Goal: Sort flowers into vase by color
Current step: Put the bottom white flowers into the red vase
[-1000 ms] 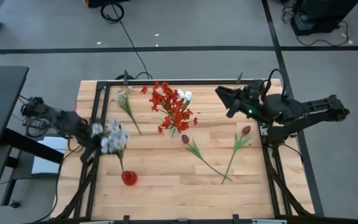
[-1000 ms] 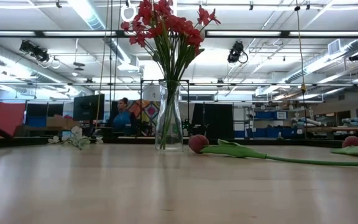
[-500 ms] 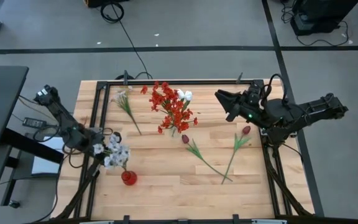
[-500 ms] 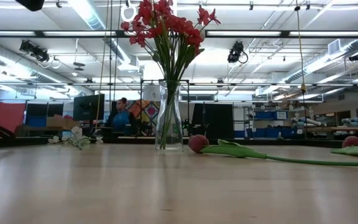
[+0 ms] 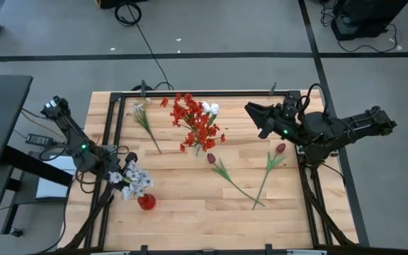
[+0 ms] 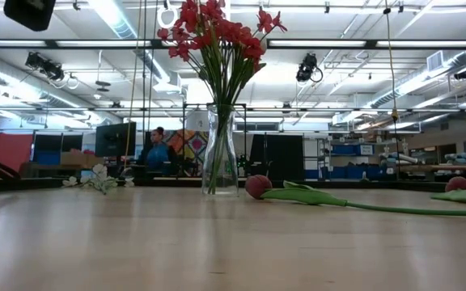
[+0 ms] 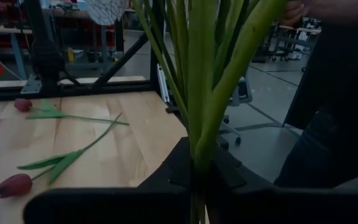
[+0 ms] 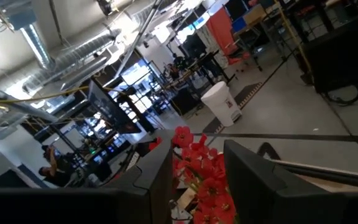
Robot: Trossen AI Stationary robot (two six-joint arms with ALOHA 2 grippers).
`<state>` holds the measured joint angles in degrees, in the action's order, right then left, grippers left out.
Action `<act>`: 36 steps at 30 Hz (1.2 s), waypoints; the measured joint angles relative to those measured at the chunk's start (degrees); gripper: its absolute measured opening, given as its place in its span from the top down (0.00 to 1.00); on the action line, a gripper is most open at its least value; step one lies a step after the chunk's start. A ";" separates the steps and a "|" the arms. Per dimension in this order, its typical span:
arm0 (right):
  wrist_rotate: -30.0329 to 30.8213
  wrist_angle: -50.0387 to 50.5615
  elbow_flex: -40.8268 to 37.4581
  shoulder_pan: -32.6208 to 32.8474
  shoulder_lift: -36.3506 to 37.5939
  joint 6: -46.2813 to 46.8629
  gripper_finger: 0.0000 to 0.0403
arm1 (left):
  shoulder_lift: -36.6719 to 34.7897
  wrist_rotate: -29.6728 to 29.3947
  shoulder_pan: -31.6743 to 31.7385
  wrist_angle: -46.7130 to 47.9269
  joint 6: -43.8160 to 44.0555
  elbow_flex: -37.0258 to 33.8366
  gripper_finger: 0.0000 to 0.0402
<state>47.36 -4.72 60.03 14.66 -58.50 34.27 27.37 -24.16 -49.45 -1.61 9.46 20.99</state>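
Left claw (image 5: pixel 122 168), lower left of the high view, pinches the green stems of a white blossom spray (image 5: pixel 136 182) over a small red vase (image 5: pixel 146 202) | Right claw (image 5: pixel 255 115) hovers spread, upper right | Red clusters (image 5: pixel 195 122) in a clear vase (image 6: pixel 220 153), upper centre | Two dark tulip buds (image 5: pixel 211 159) on the counter (image 5: pixel 190 205), centre right

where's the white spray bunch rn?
High view: the white spray is at the table's left edge, held by the left gripper, just above the small red vase.
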 joint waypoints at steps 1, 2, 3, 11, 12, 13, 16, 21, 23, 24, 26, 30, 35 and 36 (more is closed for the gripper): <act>-0.75 0.02 0.00 0.00 0.00 0.47 0.63 | 0.01 0.00 0.00 0.17 0.27 0.00 0.93; -1.43 0.04 0.00 0.04 0.00 0.87 0.63 | 0.00 0.00 0.00 0.26 0.63 0.00 0.92; -1.90 0.04 0.00 0.23 0.00 1.41 0.63 | -0.02 0.02 0.00 0.24 1.13 0.00 0.91; -1.85 -0.06 0.00 1.50 -0.22 3.48 0.63 | -0.02 0.34 0.02 2.38 1.44 0.00 0.75; -1.87 -0.11 0.00 1.59 -0.22 3.61 0.63 | -0.02 0.53 0.02 2.31 1.23 0.00 0.72; -1.86 -0.25 0.00 1.77 -0.22 3.68 0.63 | -0.04 1.01 0.02 2.26 0.73 0.00 0.70; -1.84 -0.45 0.00 2.05 -0.22 3.70 0.63 | -0.07 2.24 0.00 2.46 0.30 0.00 0.62; -1.83 -0.69 0.00 2.47 -0.22 3.68 0.63 | -0.15 3.49 0.02 2.30 2.89 0.00 0.49; -1.84 -0.69 0.00 2.47 -0.22 3.68 0.63 | -0.17 4.80 0.02 3.32 4.68 0.58 0.44; -1.87 -0.66 0.00 2.47 -0.22 3.68 0.63 | -0.17 5.98 0.04 4.49 5.49 1.29 0.41; -1.84 -0.71 0.00 2.47 -0.22 3.64 0.63 | -0.15 8.11 0.04 8.38 7.50 3.71 0.36; -1.87 -0.69 0.00 2.47 -0.22 3.18 0.63 | 0.06 10.41 0.02 21.31 10.26 10.02 0.28; -2.02 -0.69 0.00 2.47 -0.22 2.11 0.63 | 0.31 10.80 0.04 34.99 12.07 17.48 0.25; -2.04 -0.66 0.00 2.47 -0.22 1.98 0.63 | 0.38 10.81 0.04 37.35 12.28 19.02 0.25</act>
<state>45.32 -5.39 60.03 17.12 -58.72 36.25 27.75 -13.35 -49.41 35.75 21.74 40.02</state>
